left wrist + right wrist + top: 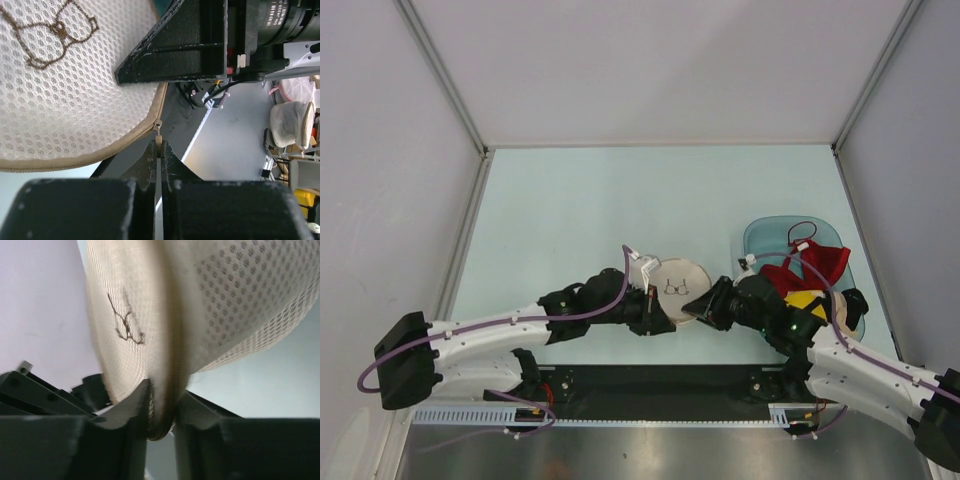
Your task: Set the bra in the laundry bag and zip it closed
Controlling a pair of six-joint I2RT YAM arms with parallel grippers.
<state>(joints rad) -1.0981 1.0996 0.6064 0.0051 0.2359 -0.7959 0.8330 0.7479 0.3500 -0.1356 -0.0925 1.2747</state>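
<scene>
Laundry bag (680, 283): light, soft mesh, judged best gripped at firmer zip rim. Rim pinched by right tool (162, 397); zip pull (158, 129) pinched by left tool (158, 150).

I see the round cream laundry bag (678, 278), dark logo up, held above the pale table (590, 220) between my two arms. The left gripper (666, 318) and the right gripper (694, 308) meet at its near edge from either side. Off to the right sits the teal basket (760, 235), with a red bra (820, 262) draped across it and a yellow-and-black garment (807, 300) by the right arm.
</scene>
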